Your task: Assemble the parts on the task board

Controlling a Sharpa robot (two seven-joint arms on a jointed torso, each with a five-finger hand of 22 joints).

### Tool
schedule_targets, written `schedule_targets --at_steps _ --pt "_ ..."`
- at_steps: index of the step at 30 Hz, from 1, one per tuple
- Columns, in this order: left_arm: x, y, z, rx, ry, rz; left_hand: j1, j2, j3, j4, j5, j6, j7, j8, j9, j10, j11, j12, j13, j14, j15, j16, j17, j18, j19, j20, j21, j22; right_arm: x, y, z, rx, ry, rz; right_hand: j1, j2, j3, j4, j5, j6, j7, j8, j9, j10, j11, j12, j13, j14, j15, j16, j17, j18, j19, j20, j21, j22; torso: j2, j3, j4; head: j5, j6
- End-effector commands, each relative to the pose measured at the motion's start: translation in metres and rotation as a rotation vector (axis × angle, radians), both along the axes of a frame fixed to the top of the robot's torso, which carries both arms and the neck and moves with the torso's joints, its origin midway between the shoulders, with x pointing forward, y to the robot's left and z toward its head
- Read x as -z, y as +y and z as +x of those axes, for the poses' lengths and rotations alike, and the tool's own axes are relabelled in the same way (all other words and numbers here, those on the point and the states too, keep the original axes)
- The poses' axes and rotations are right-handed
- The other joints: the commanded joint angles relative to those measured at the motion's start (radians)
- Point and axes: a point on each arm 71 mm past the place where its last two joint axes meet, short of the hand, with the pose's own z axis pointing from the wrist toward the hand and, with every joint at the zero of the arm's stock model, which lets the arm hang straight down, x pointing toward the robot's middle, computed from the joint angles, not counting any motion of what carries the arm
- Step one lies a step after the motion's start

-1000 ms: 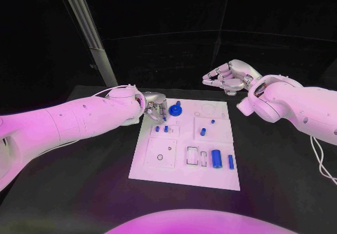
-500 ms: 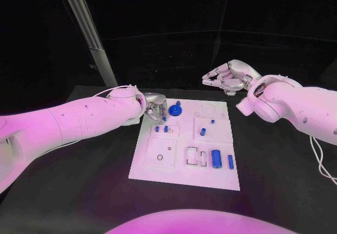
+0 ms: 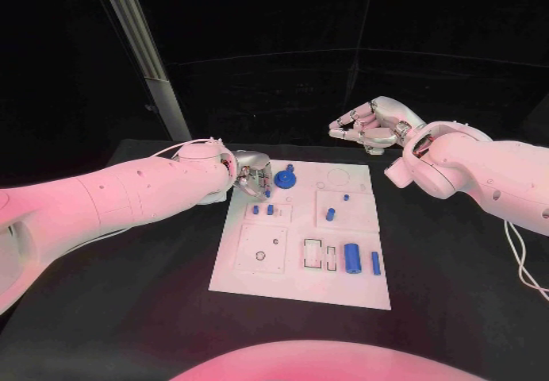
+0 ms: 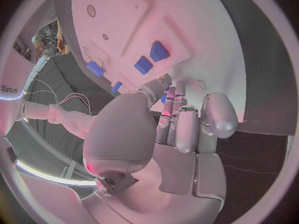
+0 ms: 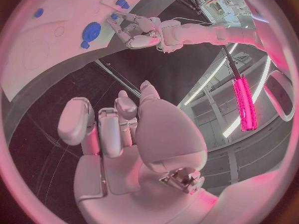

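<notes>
The board (image 3: 300, 262) is lying mid-table (image 3: 137, 317) while the left hand (image 3: 254, 179), fingers (image 4: 176, 115) seemingly pinching a blue part (image 3: 268, 191) at its far-left corner to seat it, is working; the right hand (image 3: 368, 127), fingers curled empty, is hovering clear beyond.

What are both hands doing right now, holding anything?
Left hand: over the task board, fingers pinching a small blue part.
Right hand: fingers curled in, holding nothing.
</notes>
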Motion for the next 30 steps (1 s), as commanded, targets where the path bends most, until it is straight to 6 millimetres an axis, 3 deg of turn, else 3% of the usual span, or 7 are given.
schedule_targets --at_steps 1,6,9,14,21,26,30 --pt "-0.001 0.001 0.000 -0.007 0.002 0.001 -0.008 -0.006 0.002 0.000 -0.004 -0.015 0.003 -0.011 -0.002 -0.001 0.011 -0.006 0.001 0.018 0.005 -0.006 -0.002 -0.011 0.006 0.005 0.007 0.002 -0.001 0.000 0.000 -0.009 0.001 -0.001 -0.001 0.008 -0.007 -0.002 0.006 -0.006 0.000 0.004 0.001 -0.005 -0.001 0.001 -0.002 0.056 0.003 -0.007 0.055 0.015 -0.004 -0.003 -0.005 -0.001 0.000 0.0001 0.0002 0.000 0.000" --pt "-0.001 0.007 0.000 -0.021 -0.005 -0.001 -0.016 -0.024 -0.007 -0.001 -0.005 -0.063 0.016 -0.044 -0.004 -0.009 0.020 -0.018 0.001 0.018 0.012 -0.007 -0.006 -0.012 0.005 0.010 0.006 0.003 0.001 -0.003 0.001 0.003 0.011 -0.022 0.002 0.008 -0.010 -0.003 0.006 -0.008 0.001 0.003 0.001 -0.029 -0.001 -0.034 -0.031 0.055 0.004 -0.010 0.051 0.020 -0.017 -0.003 -0.020 -0.030 -0.001 -0.0002 0.0003 -0.001 0.001" --pt "-0.002 0.011 0.000 -0.030 -0.008 -0.012 -0.018 -0.032 -0.015 -0.001 -0.005 -0.086 0.017 -0.056 -0.004 -0.020 0.021 -0.025 0.001 0.017 0.014 -0.008 -0.010 -0.010 0.003 0.012 0.002 0.001 0.002 -0.007 0.002 0.012 0.012 -0.067 0.028 0.015 -0.017 -0.009 0.007 -0.018 0.005 0.002 0.001 -0.201 0.003 -0.312 -0.267 0.024 0.005 -0.087 -0.037 0.040 -0.072 0.001 -0.090 -0.145 -0.001 -0.0005 0.0002 -0.002 0.001" --pt "-0.004 0.020 -0.001 -0.046 -0.023 -0.035 -0.021 -0.043 -0.041 -0.001 -0.005 -0.124 0.019 -0.058 -0.003 -0.039 0.021 -0.031 0.002 0.013 0.014 -0.012 -0.021 -0.008 -0.001 0.014 -0.010 -0.008 0.006 -0.015 0.003 0.030 0.000 -0.173 0.119 0.026 -0.001 -0.040 -0.004 -0.007 0.009 0.010 0.003 -0.280 0.006 -0.510 -0.433 -0.008 0.008 -0.205 -0.163 0.059 -0.113 -0.002 -0.167 -0.259 -0.001 -0.0012 0.0011 -0.005 0.002" --pt "-0.017 0.036 -0.003 -0.101 -0.053 -0.257 -0.006 -0.022 -0.044 -0.001 -0.003 -0.079 0.025 -0.031 0.006 -0.053 0.034 -0.029 0.004 -0.001 0.023 -0.031 -0.062 0.003 -0.024 0.021 -0.062 -0.054 0.012 -0.028 -0.002 0.029 -0.074 -0.389 0.240 0.015 0.046 -0.092 -0.063 0.055 0.000 0.035 0.005 -0.233 0.006 -0.721 -0.664 0.012 -0.001 -0.230 -0.189 0.053 -0.079 -0.006 -0.166 -0.244 -0.002 -0.0014 0.0005 -0.015 0.008" --pt "-0.030 0.047 -0.006 -0.177 0.028 -0.667 0.021 0.014 -0.013 -0.007 -0.003 -0.050 0.042 -0.013 0.003 -0.100 0.050 -0.032 -0.001 -0.212 0.040 -0.320 -0.531 0.077 -0.232 0.036 -0.458 -0.396 0.021 -0.029 -0.012 0.000 -0.146 -0.560 0.263 -0.003 0.069 -0.101 -0.083 0.082 -0.005 0.039 0.001 -0.184 0.004 -0.823 -0.781 0.019 0.001 -0.232 -0.191 0.051 -0.065 -0.006 -0.160 -0.233 -0.002 0.0006 -0.0016 -0.045 0.012" --pt "-0.037 0.053 -0.010 -0.239 0.099 -0.942 0.013 0.028 -0.008 0.003 -0.002 -0.053 0.043 -0.013 0.001 -0.102 0.052 -0.017 0.001 -0.258 0.042 -0.379 -0.604 0.077 -0.258 0.041 -0.496 -0.419 0.033 -0.024 -0.022 -0.029 -0.187 -0.667 0.263 -0.014 0.076 -0.099 -0.095 0.090 -0.005 0.036 0.000 -0.176 0.006 -0.870 -0.828 0.020 0.005 -0.233 -0.193 0.050 -0.064 -0.003 -0.162 -0.234 -0.001 -0.0006 -0.0016 -0.060 0.013"
